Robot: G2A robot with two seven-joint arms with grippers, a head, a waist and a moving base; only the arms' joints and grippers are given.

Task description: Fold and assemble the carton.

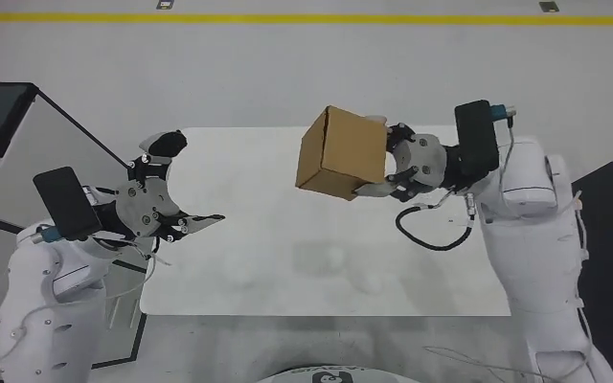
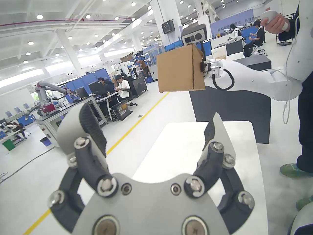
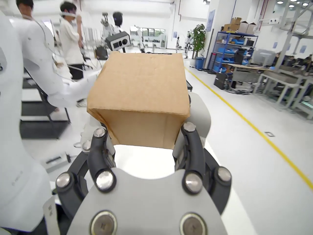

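A brown cardboard carton point(image 1: 339, 151), folded into a closed box shape, hangs tilted above the right half of the white table point(image 1: 287, 278). My right gripper point(image 1: 378, 155) is shut on the carton point(image 3: 139, 91), its fingers point(image 3: 195, 113) pressing two opposite sides. At the table's left edge my left gripper point(image 1: 192, 182) stands open with nothing between its fingers point(image 2: 91, 123). From the left wrist view the carton point(image 2: 179, 70) shows well ahead, held up in the air by the other arm.
The white table point(image 2: 195, 147) has bare room under and around the carton. A dark stand point(image 1: 19, 105) sits off the table's left side. A person with a handheld controller point(image 2: 270, 15) stands beside the table's right end.
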